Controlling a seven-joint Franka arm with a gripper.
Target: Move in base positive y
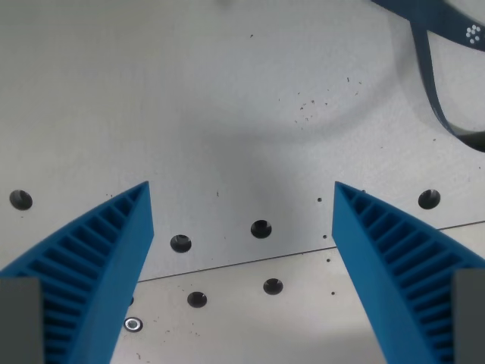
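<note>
A strap (433,83) lay on the perforated table (189,98) at the wrist view's upper right, well apart from the holes (261,228) and seam (250,263) nearer the bottom edge.

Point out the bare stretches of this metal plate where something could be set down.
The widest bare patch is the grey metal plate in the upper left and centre, above the row of round black holes. Between the blue ribbed fingers of the open end effector it is free but dotted with holes. The upper right is crowded by a dark blue strap.
</note>
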